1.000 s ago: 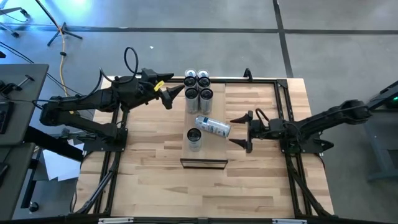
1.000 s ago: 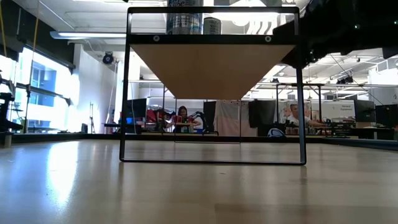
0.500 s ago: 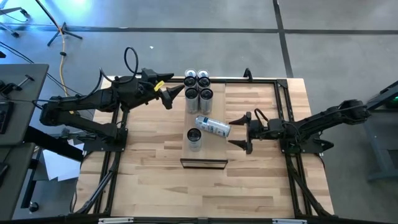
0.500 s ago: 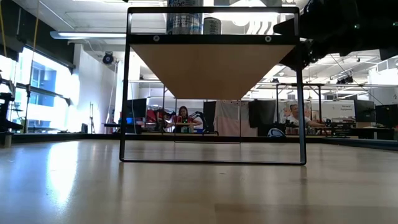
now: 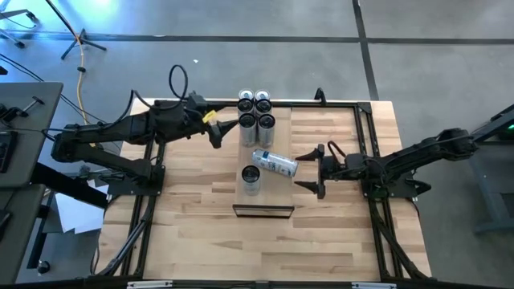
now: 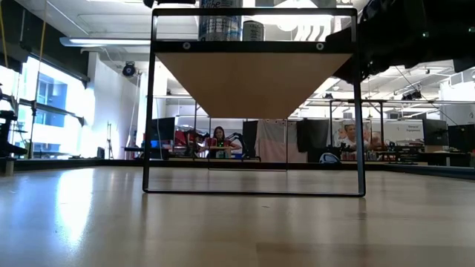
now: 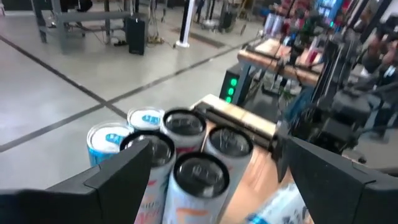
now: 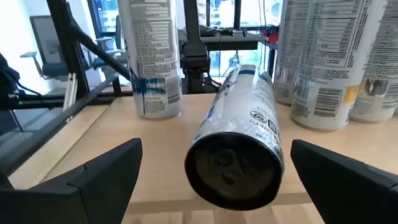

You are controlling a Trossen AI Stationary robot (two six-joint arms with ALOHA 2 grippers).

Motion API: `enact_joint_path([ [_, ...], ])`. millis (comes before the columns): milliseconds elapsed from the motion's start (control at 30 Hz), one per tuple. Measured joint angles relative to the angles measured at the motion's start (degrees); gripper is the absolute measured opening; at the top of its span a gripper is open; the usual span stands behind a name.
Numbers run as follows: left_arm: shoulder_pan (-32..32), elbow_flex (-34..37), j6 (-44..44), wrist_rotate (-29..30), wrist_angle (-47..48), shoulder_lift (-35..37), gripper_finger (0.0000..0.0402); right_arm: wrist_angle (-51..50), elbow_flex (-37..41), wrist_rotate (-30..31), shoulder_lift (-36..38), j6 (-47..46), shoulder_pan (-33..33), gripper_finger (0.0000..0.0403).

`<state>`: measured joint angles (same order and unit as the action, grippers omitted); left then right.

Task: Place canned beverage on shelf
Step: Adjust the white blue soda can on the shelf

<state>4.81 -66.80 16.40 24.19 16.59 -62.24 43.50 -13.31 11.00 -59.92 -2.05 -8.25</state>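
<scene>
Open right gripper faces a can lying on its side.

Its fingers stand wide apart, just beside the fallen can on the shelf, with a small gap between. One can stands near the shelf's front edge; six more crowd the far end. The left gripper, also open, hangs beside those six. Bare table lies all around.

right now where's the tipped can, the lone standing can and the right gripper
tipped can [image 8: 235,165]: right wrist view, its dark end.
lone standing can [image 5: 251,179]: high view, its top.
right gripper [image 5: 308,169]: high view, gap between its open fingertips.
</scene>
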Motion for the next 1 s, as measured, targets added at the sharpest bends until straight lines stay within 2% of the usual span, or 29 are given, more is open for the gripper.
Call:
enact_joint_path([
  [233, -0.39, 0.02, 0.48, 0.48, 2.31, 0.0, 0.034, 0.89, -0.45, 3.36, -2.36, 6.7, 0.02, 0.0396],
  [533, -0.37, 0.02, -2.28, 0.56, 2.28, 0.0, 0.034, 0.28, -5.1, 4.13, -9.33, 11.97, 0.02, 0.0385],
  [700, -0.37, 0.02, -4.68, 0.6, 2.28, 0.06, 0.034, -0.36, -6.73, 5.43, -10.11, 12.48, 0.02, 0.0338],
  [933, -0.37, -1.68, -11.36, 0.4, 4.14, 0.92, 0.034, -2.91, -8.44, 5.46, -10.03, 9.62, -0.04, 0.0241],
  [1000, -0.39, -3.37, -13.2, 0.26, 4.79, 1.03, 0.034, -6.46, -9.69, 5.47, -8.88, 8.63, -0.13, 0.0238],
])
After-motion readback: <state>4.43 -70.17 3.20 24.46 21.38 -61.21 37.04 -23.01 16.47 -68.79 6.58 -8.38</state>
